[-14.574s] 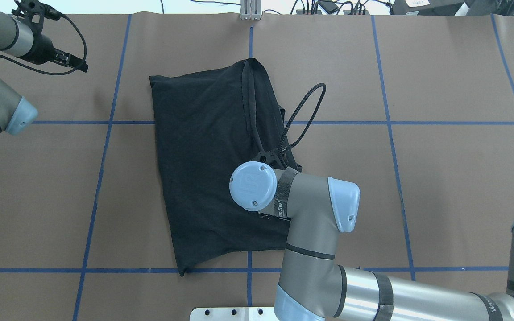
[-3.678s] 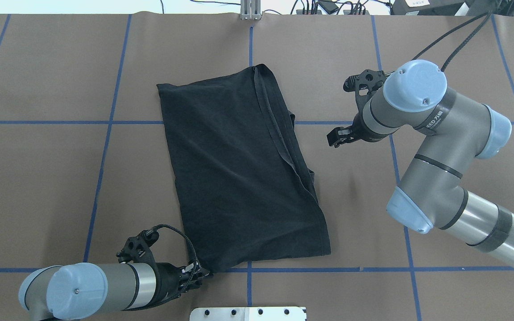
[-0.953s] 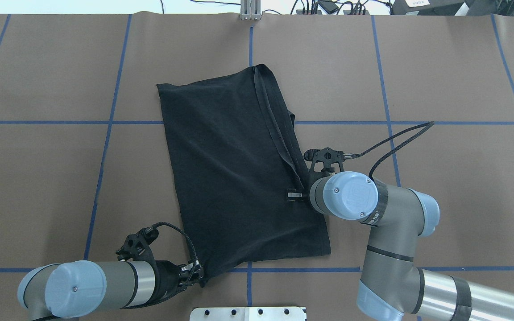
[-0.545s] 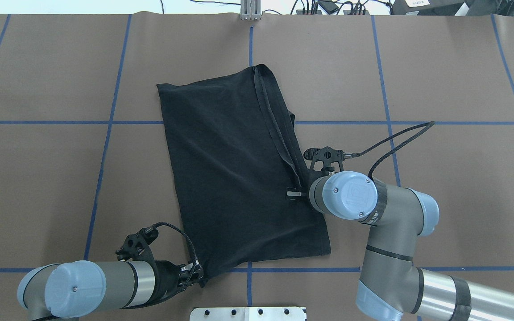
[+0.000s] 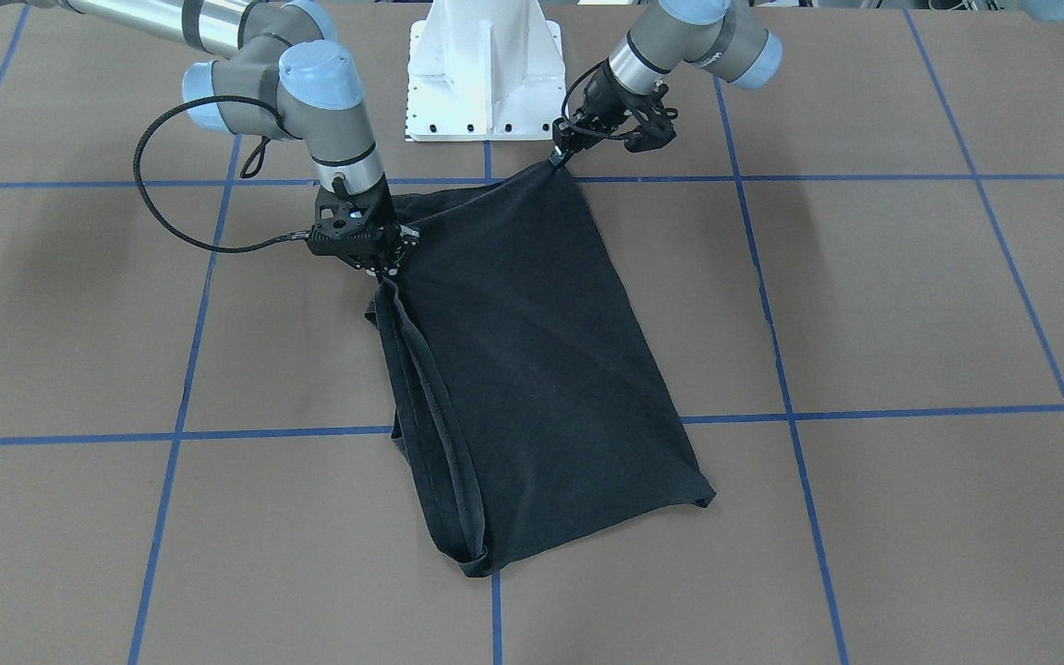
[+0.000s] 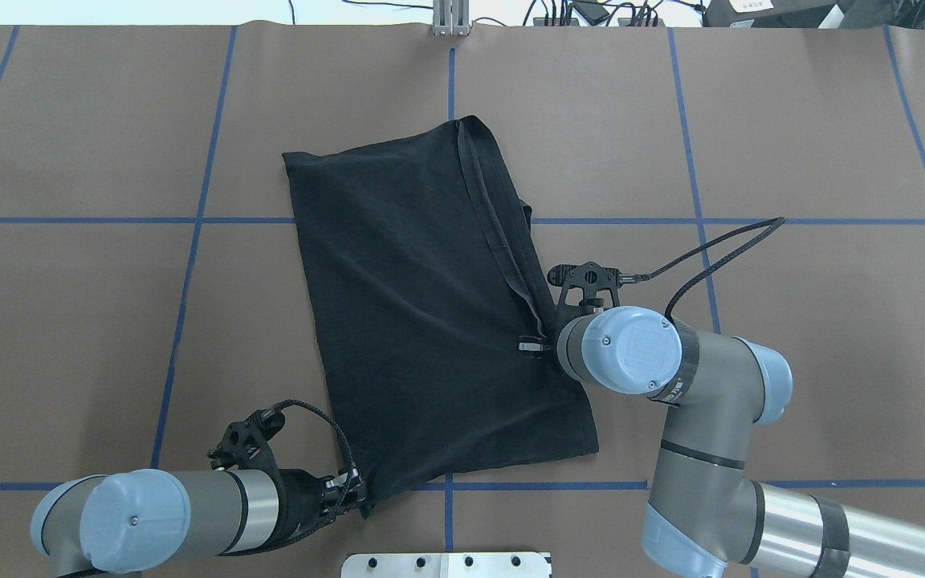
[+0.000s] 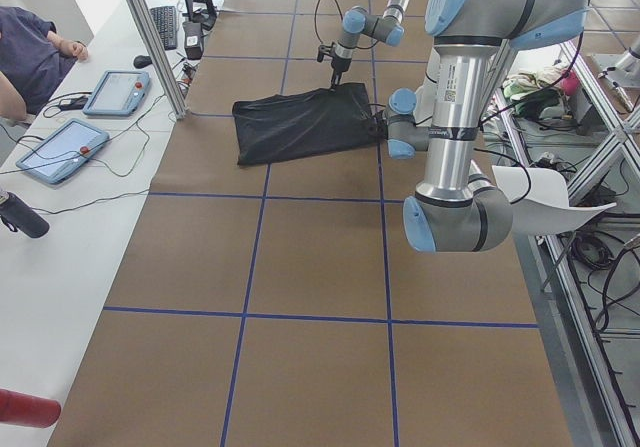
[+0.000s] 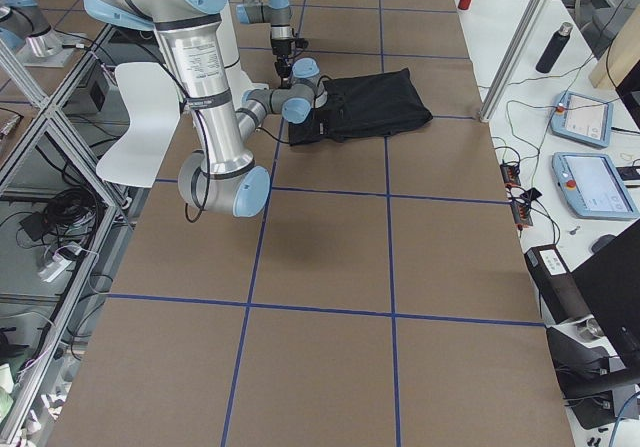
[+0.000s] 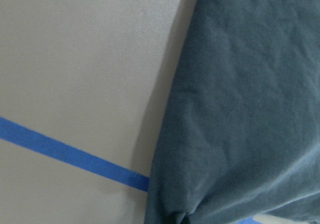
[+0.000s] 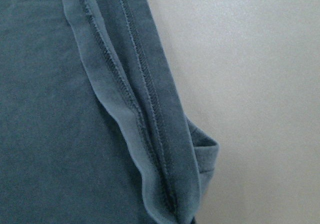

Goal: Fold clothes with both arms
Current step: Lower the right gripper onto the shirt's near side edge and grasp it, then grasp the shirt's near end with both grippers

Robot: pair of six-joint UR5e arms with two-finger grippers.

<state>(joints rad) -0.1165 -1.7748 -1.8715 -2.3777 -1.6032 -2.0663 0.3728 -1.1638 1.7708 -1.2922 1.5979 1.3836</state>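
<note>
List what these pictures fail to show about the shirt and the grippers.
T-shirt: underside hidden in every view, lying against the table.
Right gripper: jaw state; overhead, its wrist covers them; front-facing, black against black cloth.
Left gripper: too small in both side views; absent from its wrist view.

Bright, even light from above in all fixed views. Soft, blurred-edge shadow of the right arm (image 5: 310, 83) on the table (image 5: 864, 277), front view; a fainter one beside the shirt (image 5: 541, 351). Shirt near-uniform black, creases barely legible. Highlights on bare metal arm tubes. Strip beyond the table's far edge blown to white, overhead view. Wrist views washed out: shirt rendered grey-blue, table pale cream, slightly soft, perhaps from close focus.
</note>
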